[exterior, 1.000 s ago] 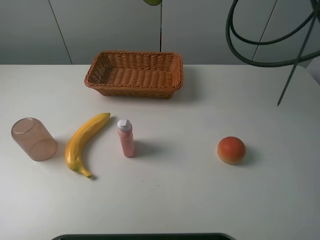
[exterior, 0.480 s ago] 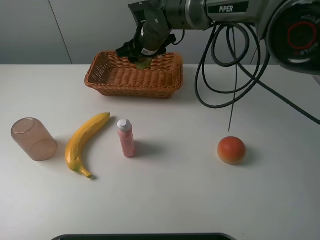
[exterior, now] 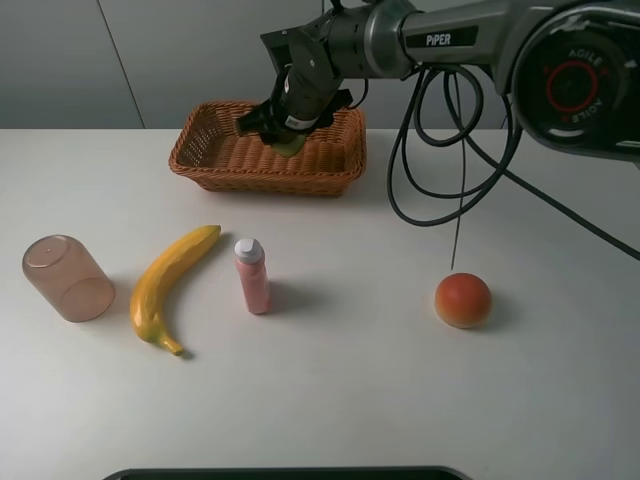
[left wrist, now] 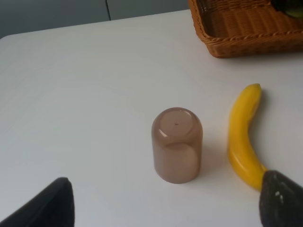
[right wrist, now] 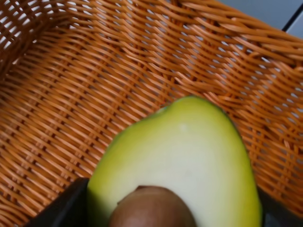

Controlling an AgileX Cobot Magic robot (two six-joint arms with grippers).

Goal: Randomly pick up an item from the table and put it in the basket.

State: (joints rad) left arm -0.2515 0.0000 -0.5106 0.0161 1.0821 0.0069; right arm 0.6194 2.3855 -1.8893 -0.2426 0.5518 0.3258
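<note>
Under both arms stretches the white table [exterior: 560, 400]. Directly beneath the right gripper [exterior: 290, 122] sits the wicker basket [exterior: 205, 150], and its woven floor fills everything behind the jaws in the right wrist view. I see nothing else lying in it, so the way down looks free. Only the flared walls, off to either side of the jaws, could catch a finger.

Well away from those jaws, out on the open table, lie a yellow banana [exterior: 165, 290], a translucent brown cup [exterior: 68, 279], a pink bottle [exterior: 252, 277] and a round orange-red fruit [exterior: 462, 300]. None of them stands between the right jaws and the basket floor. The left gripper [left wrist: 163, 203] has its jaws spread wide with nothing between them. The cup stands just ahead of the gap, and the banana's end runs close by one finger.

Smallest of all, the halved avocado [right wrist: 184, 156] is pinched between the right jaws, dark fingers at either flank, with its cut face and brown pit turned toward the wrist camera. It hangs over the basket, but I cannot tell whether it touches the weave. I'd judge it light and stiff, with a smooth, rounded back that could slip. The flanks across its widest part look like the sensible hold, and a short drop onto wicker should not hurt it.
</note>
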